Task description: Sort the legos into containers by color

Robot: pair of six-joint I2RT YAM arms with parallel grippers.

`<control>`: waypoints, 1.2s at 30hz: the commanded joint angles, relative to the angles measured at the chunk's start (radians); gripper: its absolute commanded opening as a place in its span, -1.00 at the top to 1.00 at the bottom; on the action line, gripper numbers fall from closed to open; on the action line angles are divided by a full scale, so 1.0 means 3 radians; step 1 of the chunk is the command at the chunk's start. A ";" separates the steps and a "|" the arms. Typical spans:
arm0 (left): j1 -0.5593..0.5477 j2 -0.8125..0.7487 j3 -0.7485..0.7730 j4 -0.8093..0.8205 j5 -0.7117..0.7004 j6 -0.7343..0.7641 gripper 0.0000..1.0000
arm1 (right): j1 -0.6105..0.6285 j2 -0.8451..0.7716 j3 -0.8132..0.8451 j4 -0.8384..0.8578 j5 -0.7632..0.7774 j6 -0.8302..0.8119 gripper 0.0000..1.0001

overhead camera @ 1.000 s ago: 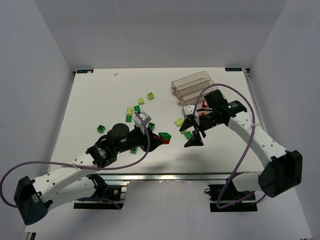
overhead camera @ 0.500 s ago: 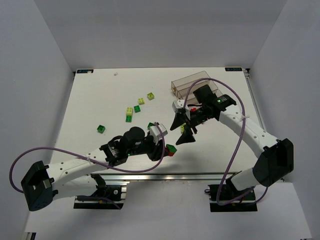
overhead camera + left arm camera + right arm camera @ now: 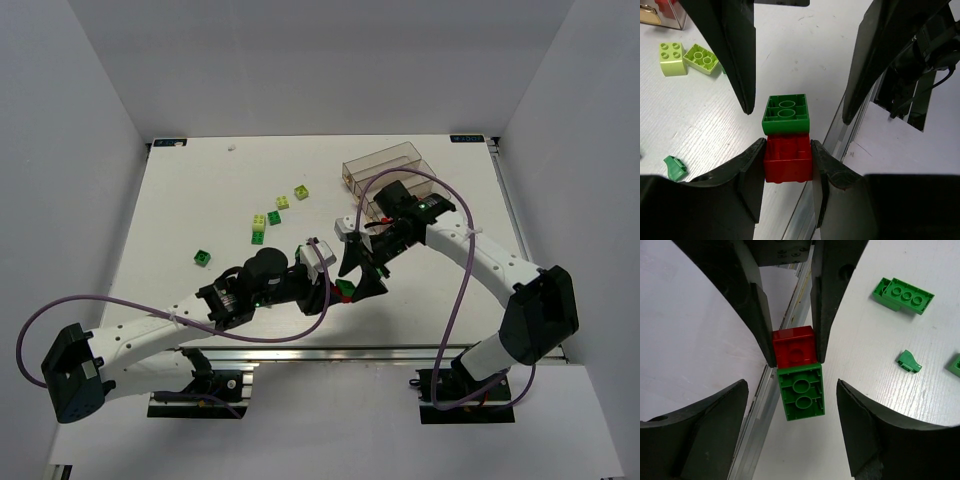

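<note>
Two bricks stuck together, a red brick (image 3: pixel 788 162) under a dark green brick (image 3: pixel 786 114), are held in the air above the table (image 3: pixel 200 200). The left gripper (image 3: pixel 787 150) is clamped on the red brick, while the right gripper (image 3: pixel 792 390) stands wide, one jaw on either side of the green one and not yet touching it. Step in hand looks like splitting the pair so each colour can be binned separately; next move likely calls for the right jaws to close squarely on the green brick alone, then pull or twist away against the left grip.
</note>
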 commanded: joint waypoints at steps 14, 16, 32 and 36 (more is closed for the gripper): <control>-0.0017 -0.0026 0.0096 0.0054 0.0019 0.0042 1.00 | 0.0042 0.0175 0.0167 -0.0093 -0.0029 -0.0170 -0.02; -0.0017 -0.0020 0.0101 0.0048 0.0019 0.0057 1.00 | 0.0042 0.0170 0.0167 -0.0114 -0.0024 -0.0200 0.00; -0.0012 0.0005 0.0050 0.0043 -0.0022 0.0057 1.00 | -0.0009 0.0129 0.0213 -0.0155 -0.0024 -0.0288 0.96; -0.0017 -0.0077 -0.0057 0.0038 -0.0053 0.0037 1.00 | -0.0167 0.0119 0.0254 -0.0124 0.0006 -0.0221 1.00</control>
